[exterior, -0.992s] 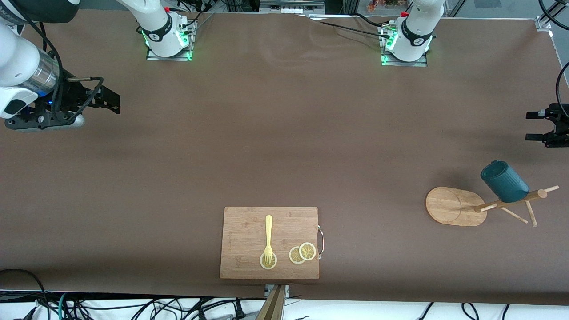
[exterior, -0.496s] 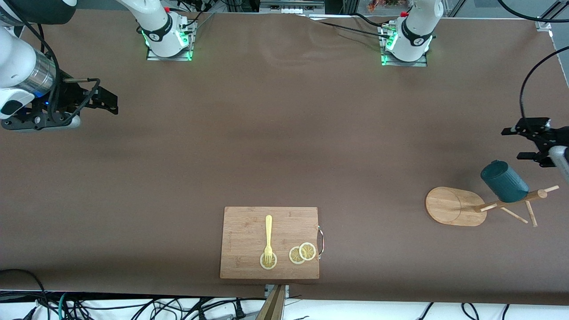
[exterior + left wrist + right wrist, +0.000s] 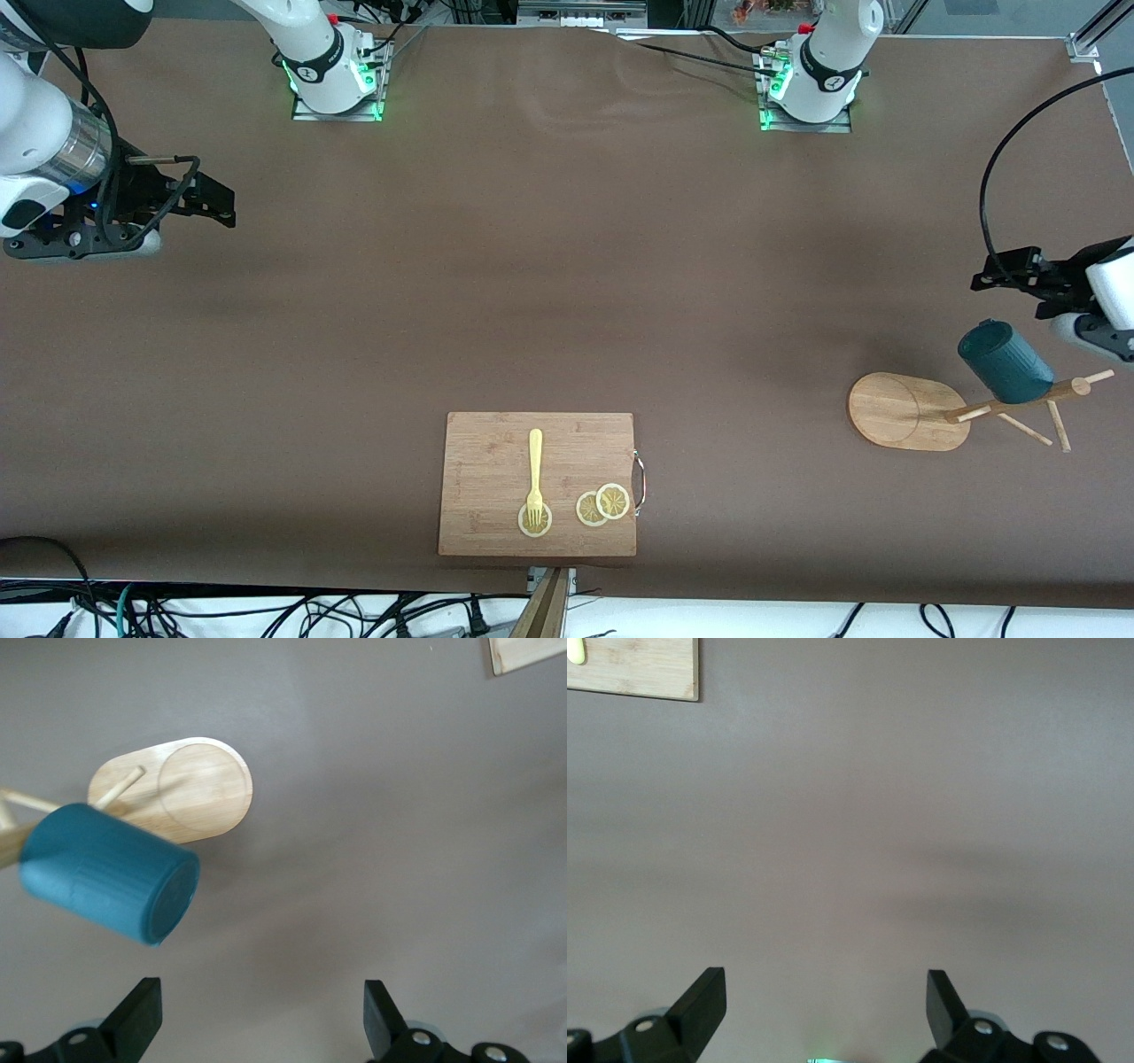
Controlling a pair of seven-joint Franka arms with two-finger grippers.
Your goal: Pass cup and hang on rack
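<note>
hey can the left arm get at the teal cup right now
Probably yes. The left gripper hangs open, right by the cup hanging on the rack, with nothing between them.

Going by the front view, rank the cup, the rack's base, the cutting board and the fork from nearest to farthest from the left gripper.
From the left gripper, open over the table:
1. cup, hanging on the rack, just below the gripper in the view.
2. rack's base, beside the cup.
3. cutting board, mid-table near the camera.
4. fork, on the board.
</note>
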